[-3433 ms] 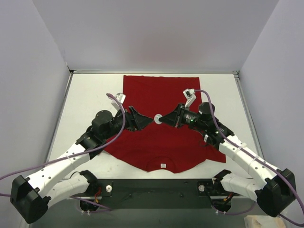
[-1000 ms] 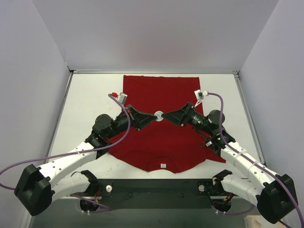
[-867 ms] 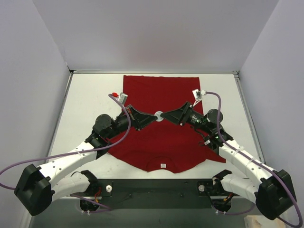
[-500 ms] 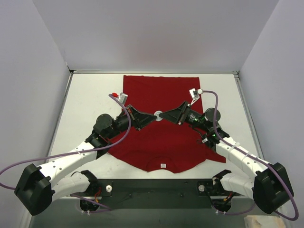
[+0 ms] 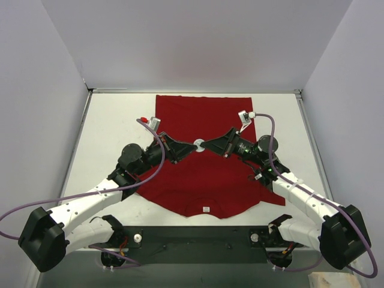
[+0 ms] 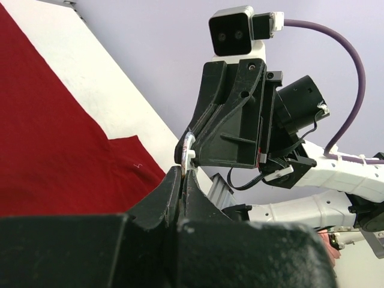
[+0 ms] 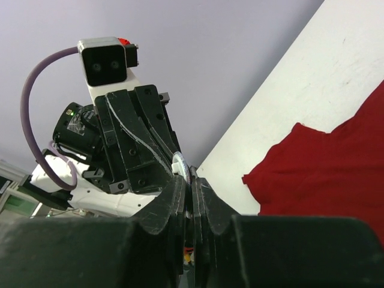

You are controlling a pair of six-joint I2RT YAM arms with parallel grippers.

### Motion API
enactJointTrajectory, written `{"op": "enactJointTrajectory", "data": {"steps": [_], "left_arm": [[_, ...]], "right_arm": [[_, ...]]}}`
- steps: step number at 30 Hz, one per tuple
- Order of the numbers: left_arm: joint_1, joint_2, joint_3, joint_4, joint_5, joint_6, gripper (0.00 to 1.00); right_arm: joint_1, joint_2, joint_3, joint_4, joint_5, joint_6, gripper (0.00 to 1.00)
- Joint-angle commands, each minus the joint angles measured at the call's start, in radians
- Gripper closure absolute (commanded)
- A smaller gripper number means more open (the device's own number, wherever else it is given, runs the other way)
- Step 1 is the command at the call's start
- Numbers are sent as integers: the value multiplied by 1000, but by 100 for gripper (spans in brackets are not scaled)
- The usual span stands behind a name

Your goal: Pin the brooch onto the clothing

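The clothing, a red T-shirt (image 5: 204, 177), lies flat on the white table, with its white collar label (image 5: 206, 209) near the front. Above its chest the brooch (image 5: 198, 144), a small white disc, hangs between both grippers. My left gripper (image 5: 191, 148) comes from the left and is shut on it. My right gripper (image 5: 206, 144) comes from the right and is shut on its other edge. In the left wrist view the brooch (image 6: 188, 153) stands edge-on at my left gripper (image 6: 182, 174). In the right wrist view the brooch (image 7: 182, 165) sits at my right gripper (image 7: 192, 183), with the shirt (image 7: 336, 162) below.
The white table (image 5: 114, 126) shows on both sides of the shirt, bounded by a metal rim and grey walls. The black base bar (image 5: 198, 237) of the arms runs along the near edge. Purple cables loop over both wrists.
My right gripper's jaws have closed onto the brooch, and the gripper has risen slightly. The left gripper has closed and risen slightly.
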Motion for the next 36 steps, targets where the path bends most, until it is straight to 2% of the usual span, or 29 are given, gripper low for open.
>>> {"op": "enactJointTrajectory", "data": {"steps": [1,6,11,13,14,19,22,25,31,36], "left_arm": [[-31,5,38,56,25,21,100],[-50,9,54,39,20,38,100],[-57,-3,62,23,9,53,100],[-56,-17,56,15,-7,55,100],[-56,-21,54,13,-14,58,100],[-57,-44,50,-28,-44,79,100],[-57,-52,53,-56,-58,97,100],[-57,-55,59,-91,-73,117,100],[-56,-52,64,-114,-90,130,100],[-59,-40,70,-117,-89,131,100]], "right_arm": [[55,0,61,-103,-7,-110,100],[95,-14,121,-315,56,-231,100],[117,-14,149,-392,82,-294,98],[115,-17,146,-377,73,-294,91],[115,-20,144,-372,64,-296,79],[112,-82,100,-306,69,-288,42],[109,-166,69,-288,111,-287,29],[105,-241,47,-288,160,-294,21],[92,-347,4,-318,255,-307,11],[88,-344,9,-335,255,-311,9]]}}
